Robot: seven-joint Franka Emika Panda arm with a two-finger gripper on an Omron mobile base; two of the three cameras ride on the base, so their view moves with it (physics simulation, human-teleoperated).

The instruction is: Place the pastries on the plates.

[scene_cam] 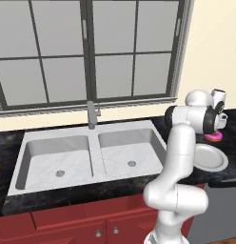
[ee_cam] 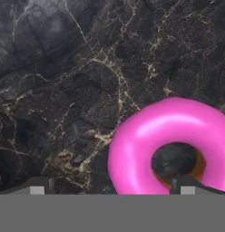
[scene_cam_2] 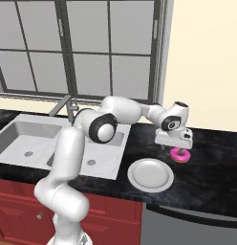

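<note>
A small pink-frosted ring pastry point(scene_cam_2: 180, 155) lies on the black marble counter point(scene_cam_2: 211, 158), just behind and to the right of a plain greyish-white plate point(scene_cam_2: 150, 174). My gripper point(scene_cam_2: 174, 145) hangs open, pointing down, right over the pastry and not touching it. In the hand view the pastry point(ee_cam: 132, 149) sits at the lower right. One fingertip point(ee_cam: 186, 186) is over its hole and the other fingertip point(ee_cam: 37, 188) is over bare counter. From the left base view the pastry point(scene_cam: 216, 137) peeks out behind the arm, beyond the plate point(scene_cam: 211, 158), which holds nothing.
A double steel sink point(scene_cam: 86, 157) with a faucet point(scene_cam: 91, 114) lies left of the arm, under a large window. Red cabinets point(scene_cam: 67, 224) run below the counter's front edge. The wall stands close behind the pastry.
</note>
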